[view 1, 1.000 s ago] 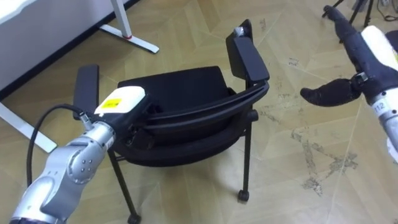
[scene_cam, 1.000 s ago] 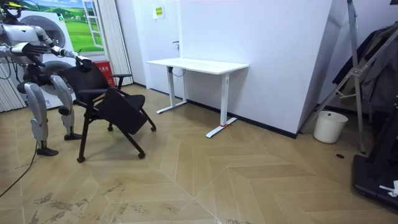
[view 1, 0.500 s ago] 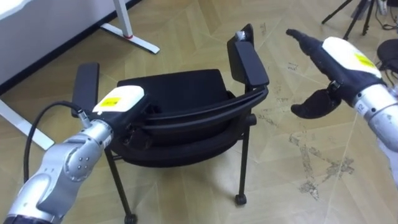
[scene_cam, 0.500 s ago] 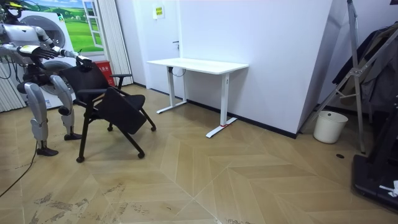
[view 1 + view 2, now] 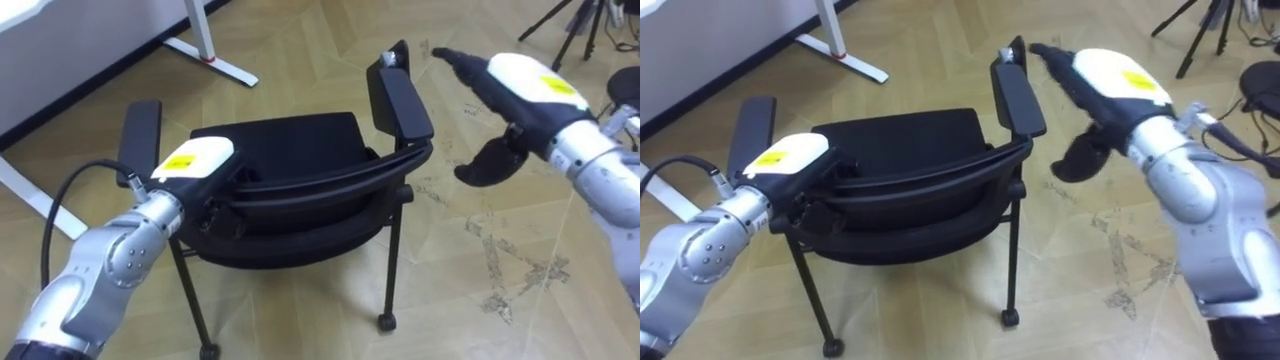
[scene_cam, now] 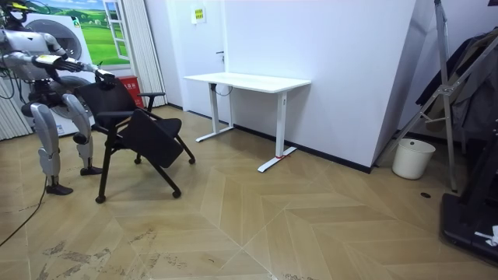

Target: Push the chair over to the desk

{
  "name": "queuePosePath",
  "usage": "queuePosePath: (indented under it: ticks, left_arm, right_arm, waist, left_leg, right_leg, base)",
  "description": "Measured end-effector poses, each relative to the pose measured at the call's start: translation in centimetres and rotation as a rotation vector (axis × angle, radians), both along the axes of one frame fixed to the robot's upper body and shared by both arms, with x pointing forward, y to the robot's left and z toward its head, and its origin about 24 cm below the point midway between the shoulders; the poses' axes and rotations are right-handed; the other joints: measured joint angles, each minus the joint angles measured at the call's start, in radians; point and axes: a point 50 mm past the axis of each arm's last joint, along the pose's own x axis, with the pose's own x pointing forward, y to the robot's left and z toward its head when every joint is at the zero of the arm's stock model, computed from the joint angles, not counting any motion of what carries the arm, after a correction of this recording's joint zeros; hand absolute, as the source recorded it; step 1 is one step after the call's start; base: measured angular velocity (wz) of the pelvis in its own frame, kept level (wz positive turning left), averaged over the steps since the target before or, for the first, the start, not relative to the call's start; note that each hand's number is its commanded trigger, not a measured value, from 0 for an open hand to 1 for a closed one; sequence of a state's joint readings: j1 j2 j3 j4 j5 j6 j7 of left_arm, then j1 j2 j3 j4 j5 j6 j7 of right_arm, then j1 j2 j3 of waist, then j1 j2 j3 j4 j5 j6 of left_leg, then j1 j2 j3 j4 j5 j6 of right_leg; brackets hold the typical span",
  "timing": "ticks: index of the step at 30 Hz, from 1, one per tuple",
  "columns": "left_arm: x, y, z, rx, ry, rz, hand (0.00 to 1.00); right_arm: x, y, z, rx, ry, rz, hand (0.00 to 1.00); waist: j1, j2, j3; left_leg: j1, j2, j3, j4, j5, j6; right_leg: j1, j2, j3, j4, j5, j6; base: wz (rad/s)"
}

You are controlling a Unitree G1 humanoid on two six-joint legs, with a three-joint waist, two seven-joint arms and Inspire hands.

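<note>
A black chair (image 5: 280, 140) with two armrests stands on the wooden floor right before me, its curved backrest rail (image 5: 320, 188) nearest. My left hand (image 5: 195, 160) grips the left end of that rail. My right hand (image 5: 525, 82) hovers open in the air to the right of the chair's right armrest (image 5: 398, 100), fingers stretched out towards it and thumb hanging down, touching nothing. In the room view I stand at the room view's left, just behind the chair (image 6: 140, 128).
A white desk (image 6: 249, 82) stands against the wall beyond the chair; its foot (image 5: 210, 60) reaches the floor ahead of the seat. Tripod legs (image 5: 560, 15) are at the upper right. A white bin (image 6: 412, 158) sits by the far wall.
My right hand has swung left and forward, from the right edge to near the chair's right armrest. The left hand and the chair have stayed in place.
</note>
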State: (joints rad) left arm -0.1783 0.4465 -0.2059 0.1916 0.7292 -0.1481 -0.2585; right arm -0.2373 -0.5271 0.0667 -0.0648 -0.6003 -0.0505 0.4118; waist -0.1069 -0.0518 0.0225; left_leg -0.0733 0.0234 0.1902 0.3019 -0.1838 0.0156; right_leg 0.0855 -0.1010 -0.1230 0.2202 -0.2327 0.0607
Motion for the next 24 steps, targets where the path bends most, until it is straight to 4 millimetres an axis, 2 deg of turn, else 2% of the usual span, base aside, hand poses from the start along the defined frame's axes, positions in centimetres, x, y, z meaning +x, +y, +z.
queuePosePath:
  ticks: [2,5,13,18,24]
  left_arm:
    - [0.2,-0.4,-0.1,0.001,-0.009,-0.02,1.0]
    - [0.4,-1.0,0.0,0.003,-0.018,-0.044,1.0]
    - [0.6,-1.7,0.2,-0.001,-0.026,-0.068,1.0]
    - [0.6,-1.9,0.1,-0.015,-0.022,-0.07,1.0]
    - [0.5,-2.5,-0.1,-0.023,-0.02,-0.086,1.0]
  right_arm:
    - [-0.1,0.7,-0.4,-0.004,0.009,0.03,0.0]
    - [-0.2,1.6,-1.0,-0.007,0.024,0.068,0.0]
    - [-0.4,3.5,-3.0,-0.036,0.081,0.118,0.0]
    - [-0.3,3.8,-4.5,-0.025,0.121,0.111,0.0]
    - [-0.1,3.3,-6.0,-0.018,0.154,0.062,0.0]
  waist:
    - [0.009,0.0,0.0002]
    - [0.03,0.0,0.0005]
    - [0.035,0.007,0.0024]
    - [0.046,0.019,0.0016]
    - [0.069,0.021,0.0019]
  left_leg:
    - [-0.002,0.0,-0.004,0.001,0.0,0.0]
    - [-0.005,0.0,-0.009,0.002,0.0,0.0]
    - [-0.018,-0.004,-0.029,0.004,0.001,-0.001]
    - [-0.018,-0.005,-0.029,0.001,0.002,-0.003]
    - [-0.003,-0.006,-0.032,-0.005,0.002,-0.004]
  right_leg:
    - [0.002,0.0,-0.018,0.0,0.0,0.0]
    - [0.003,0.0,-0.021,-0.001,0.0,0.0]
    - [0.001,0.002,-0.029,-0.003,0.0,0.0]
    - [0.006,0.002,-0.036,-0.012,0.0,0.0]
    - [0.021,0.002,-0.038,-0.019,0.0,-0.001]
  base:
    - [0.09]
    - [0.06]
    - [0.07]
    - [0.0]
    - [0.01]
